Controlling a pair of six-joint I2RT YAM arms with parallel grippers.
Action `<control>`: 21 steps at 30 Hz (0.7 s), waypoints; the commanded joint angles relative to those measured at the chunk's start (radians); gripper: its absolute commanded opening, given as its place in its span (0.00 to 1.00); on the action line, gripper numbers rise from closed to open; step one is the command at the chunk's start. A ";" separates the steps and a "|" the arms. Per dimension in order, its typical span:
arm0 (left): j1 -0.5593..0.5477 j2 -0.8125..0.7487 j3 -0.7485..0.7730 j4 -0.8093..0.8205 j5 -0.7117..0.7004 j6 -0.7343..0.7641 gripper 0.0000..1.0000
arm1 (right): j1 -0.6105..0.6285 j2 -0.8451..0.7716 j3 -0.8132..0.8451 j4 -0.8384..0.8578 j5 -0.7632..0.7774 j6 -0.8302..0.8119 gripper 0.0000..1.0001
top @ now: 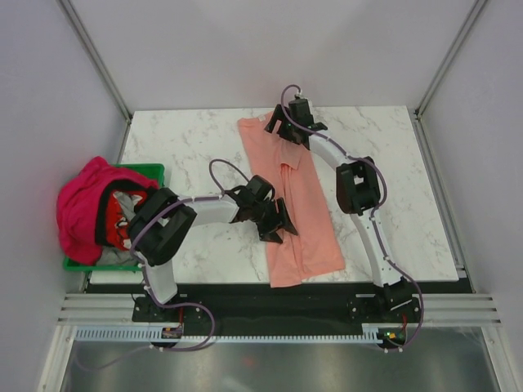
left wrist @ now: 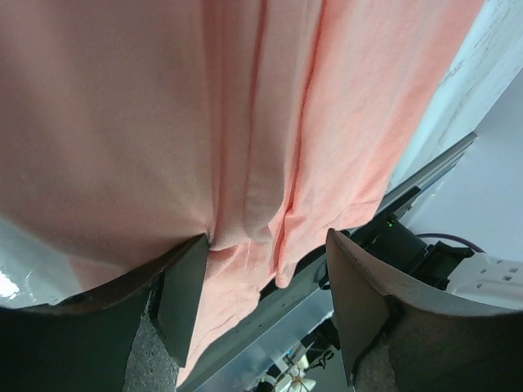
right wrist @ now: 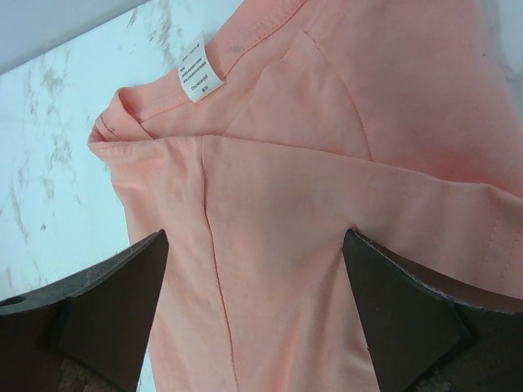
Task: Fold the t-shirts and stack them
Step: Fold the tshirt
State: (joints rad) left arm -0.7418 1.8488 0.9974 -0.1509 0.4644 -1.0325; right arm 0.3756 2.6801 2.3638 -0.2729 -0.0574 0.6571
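The salmon-pink t-shirt (top: 296,204) lies folded lengthwise as a long strip down the middle of the table. My left gripper (top: 279,230) is open over its left edge near the lower end. In the left wrist view the gripper (left wrist: 265,245) straddles the cloth (left wrist: 245,122), and the left finger (left wrist: 181,294) touches it. My right gripper (top: 283,129) is open at the collar end. In the right wrist view it (right wrist: 255,241) spans the cloth (right wrist: 278,188) below the white label (right wrist: 201,75). The magenta-pink t-shirt (top: 80,208) is draped over the crate on the left.
The green plastic crate (top: 152,171) stands on the table at its left edge with other cloth inside. The white marble table (top: 188,147) ends at a black front rail (top: 270,298). The shirt's hem reaches that front edge.
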 commanded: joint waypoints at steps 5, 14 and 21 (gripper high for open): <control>0.028 -0.068 -0.132 -0.240 -0.245 0.103 0.70 | -0.072 -0.063 -0.271 -0.147 0.257 0.075 0.98; 0.062 -0.132 -0.141 -0.279 -0.253 0.130 0.71 | -0.063 -0.060 -0.238 -0.138 0.170 0.079 0.98; 0.059 -0.221 0.021 -0.306 -0.165 0.115 0.79 | -0.047 -0.123 -0.095 -0.156 0.004 -0.016 0.98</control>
State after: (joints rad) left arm -0.6773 1.6894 0.9340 -0.3435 0.3061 -0.9649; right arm 0.3290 2.5526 2.2002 -0.3199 0.0349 0.6991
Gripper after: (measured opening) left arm 0.771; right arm 0.980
